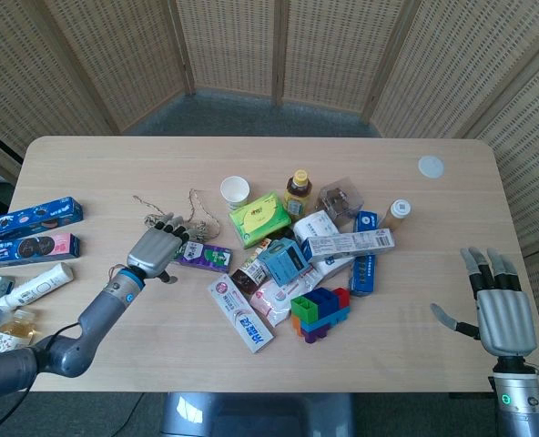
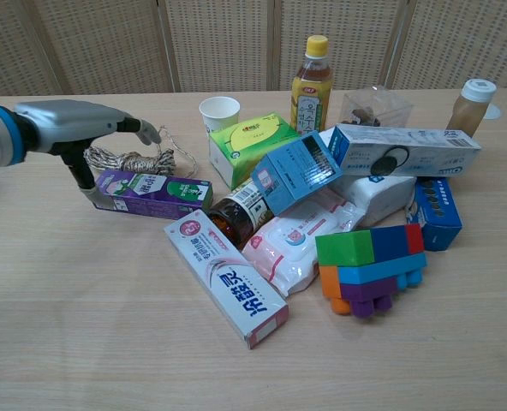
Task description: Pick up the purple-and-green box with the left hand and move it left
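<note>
The purple-and-green box (image 1: 202, 256) (image 2: 153, 191) lies flat on the table, left of the central pile. My left hand (image 1: 155, 248) (image 2: 75, 128) hovers over the box's left end, fingers spread and holding nothing; in the chest view its thumb reaches down beside the box's left end. My right hand (image 1: 503, 308) stays open near the table's front right edge, far from the box, and does not show in the chest view.
A coil of twine (image 1: 165, 221) (image 2: 127, 159) lies just behind the box. A pink-and-white toothpaste box (image 2: 226, 277), paper cup (image 2: 218, 112), green tissue pack (image 2: 252, 141) and a pile of packages crowd the right. Cookie boxes (image 1: 34, 217) sit far left.
</note>
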`<state>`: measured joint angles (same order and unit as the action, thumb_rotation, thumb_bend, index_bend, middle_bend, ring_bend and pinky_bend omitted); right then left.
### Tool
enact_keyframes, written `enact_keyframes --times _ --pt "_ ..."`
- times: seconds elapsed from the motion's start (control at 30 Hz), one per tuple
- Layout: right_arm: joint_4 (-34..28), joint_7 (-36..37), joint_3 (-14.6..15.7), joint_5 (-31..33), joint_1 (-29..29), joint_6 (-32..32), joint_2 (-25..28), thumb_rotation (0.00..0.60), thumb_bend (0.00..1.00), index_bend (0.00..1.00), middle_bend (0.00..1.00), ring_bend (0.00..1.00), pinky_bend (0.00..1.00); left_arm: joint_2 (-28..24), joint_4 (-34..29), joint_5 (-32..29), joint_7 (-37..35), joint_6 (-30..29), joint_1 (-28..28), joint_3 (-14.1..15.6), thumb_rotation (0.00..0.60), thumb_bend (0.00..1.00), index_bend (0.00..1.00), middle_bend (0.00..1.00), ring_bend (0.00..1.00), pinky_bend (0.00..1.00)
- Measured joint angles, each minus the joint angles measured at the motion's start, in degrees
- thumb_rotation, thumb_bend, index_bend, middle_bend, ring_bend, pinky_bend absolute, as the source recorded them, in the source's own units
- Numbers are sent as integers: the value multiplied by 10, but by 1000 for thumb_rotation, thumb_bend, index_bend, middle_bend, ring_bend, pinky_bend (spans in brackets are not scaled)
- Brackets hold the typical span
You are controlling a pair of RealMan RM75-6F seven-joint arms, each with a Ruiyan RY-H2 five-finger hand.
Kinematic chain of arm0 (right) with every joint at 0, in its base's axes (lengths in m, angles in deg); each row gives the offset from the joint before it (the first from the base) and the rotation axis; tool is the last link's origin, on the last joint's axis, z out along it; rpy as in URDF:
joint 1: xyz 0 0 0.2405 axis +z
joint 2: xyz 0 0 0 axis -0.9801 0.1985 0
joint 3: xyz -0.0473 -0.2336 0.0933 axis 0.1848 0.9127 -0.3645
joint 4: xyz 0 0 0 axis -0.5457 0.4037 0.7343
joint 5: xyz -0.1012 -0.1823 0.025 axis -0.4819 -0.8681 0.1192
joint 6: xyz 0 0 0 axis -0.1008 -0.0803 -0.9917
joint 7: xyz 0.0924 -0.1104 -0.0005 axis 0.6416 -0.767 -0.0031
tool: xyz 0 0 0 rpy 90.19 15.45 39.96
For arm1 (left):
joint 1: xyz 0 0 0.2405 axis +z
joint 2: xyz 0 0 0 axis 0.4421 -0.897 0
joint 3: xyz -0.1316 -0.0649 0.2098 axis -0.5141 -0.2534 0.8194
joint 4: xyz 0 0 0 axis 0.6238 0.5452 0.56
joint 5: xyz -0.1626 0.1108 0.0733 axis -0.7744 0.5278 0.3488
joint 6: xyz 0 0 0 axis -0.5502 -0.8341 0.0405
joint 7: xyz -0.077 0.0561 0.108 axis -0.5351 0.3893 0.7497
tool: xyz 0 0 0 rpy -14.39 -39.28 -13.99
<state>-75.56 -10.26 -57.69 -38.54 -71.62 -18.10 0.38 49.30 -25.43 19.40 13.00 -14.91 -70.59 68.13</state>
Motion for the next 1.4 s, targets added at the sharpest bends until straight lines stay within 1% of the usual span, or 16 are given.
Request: enact_keyframes --times 0.23,0.43,0.67,0.83,0.97,1.07,1.17,1.27,1.33,1.4 --pt "-4 -3 0 5 -6 -2 3 0 193 0 115 0 0 67 75 -18 5 13 -34 2 600 135 160 192 95 0" --pt "-6 0 -1 8 -12 -7 8 0 193 0 116 0 0 103 117 -24 -7 17 -49 6 600 134 181 243 145 0" --pt "-5 6 -2 7 -14 -9 7 0 193 0 116 0 0 131 148 -3 -8 -4 -52 19 600 135 252 288 176 0" --pt "-9 10 -4 4 -17 -14 8 0 192 0 115 0 0 148 164 20 -5 -29 -48 28 600 136 323 376 255 0" --pt "-12 13 -4 2 -19 -18 11 0 192 0 115 0 0 163 184 45 -5 -48 -40 41 600 134 361 426 295 5" --pt "-14 13 -4 1 -20 -18 11 0 193 0 116 0 0 169 194 58 -9 -57 -34 46 600 135 409 467 338 81" --pt "-16 14 -5 0 -20 -19 12 0 192 0 116 0 0 174 205 68 -9 -63 -29 52 600 135 442 494 366 178" --pt "-18 14 -7 -1 -19 -19 11 0 192 0 116 0 0 176 208 75 -13 -71 -25 51 600 143 472 525 410 296" --pt "-19 13 -8 -1 -19 -18 11 0 192 0 116 0 0 177 210 82 -19 -81 -23 50 600 180 515 568 460 373" --pt "-20 13 -8 -2 -18 -18 11 0 192 0 116 0 0 178 213 96 -32 -95 -20 48 600 215 563 613 506 429"
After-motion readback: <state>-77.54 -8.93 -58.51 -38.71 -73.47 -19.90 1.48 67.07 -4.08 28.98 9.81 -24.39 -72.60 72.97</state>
